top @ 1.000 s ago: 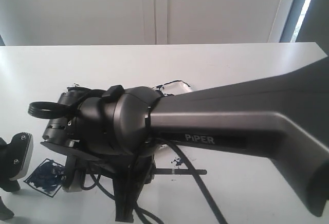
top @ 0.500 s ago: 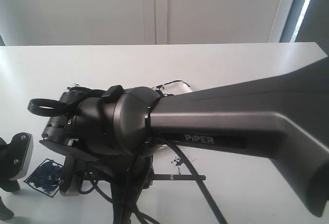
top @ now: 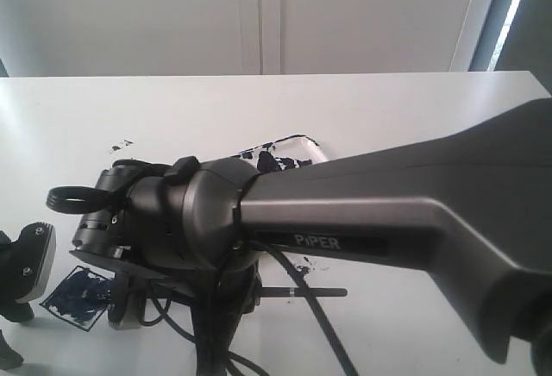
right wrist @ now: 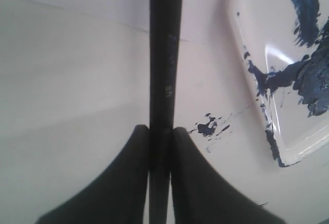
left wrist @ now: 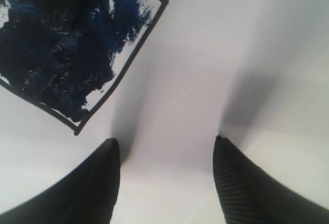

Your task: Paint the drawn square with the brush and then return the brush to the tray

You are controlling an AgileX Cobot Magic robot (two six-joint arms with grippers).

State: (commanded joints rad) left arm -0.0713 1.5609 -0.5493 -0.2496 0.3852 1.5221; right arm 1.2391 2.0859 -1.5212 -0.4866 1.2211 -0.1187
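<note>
The white bench (top: 414,117) is carrying everything, and the right arm (top: 388,221) is stretching across it from 3 o'clock toward 9 o'clock in the exterior view, covering most of the work area. Its bulk is hiding where the bristles are sitting, so I cannot tell whether they are touching the surface.

The tray (top: 304,140) is lying at about 12 o'clock from the arm's wrist, blotched with dark blue paint and placed near enough for dipping and for setting the tool back down. The drawn square (left wrist: 67,44) is lying at about 8 o'clock from that wrist, well apart from the tray. Dark blue is filling most of its inside, with white gaps showing along one edge and at the corners.

The brush (right wrist: 165,54) is running straight out between the fingers of the right pincer (right wrist: 160,129), which is clamping tight on the black handle, most likely for firm control over strokes. The handle's free end is poking out toward 3 o'clock from under the wrist.

The left pincer (left wrist: 165,142) is hanging wide apart over bare bench just beside the square, gripping nothing and apparently waiting clear of the paint.

Judging by the coverage, the painting is nearing its end, and the return to the tray is not yet done.
</note>
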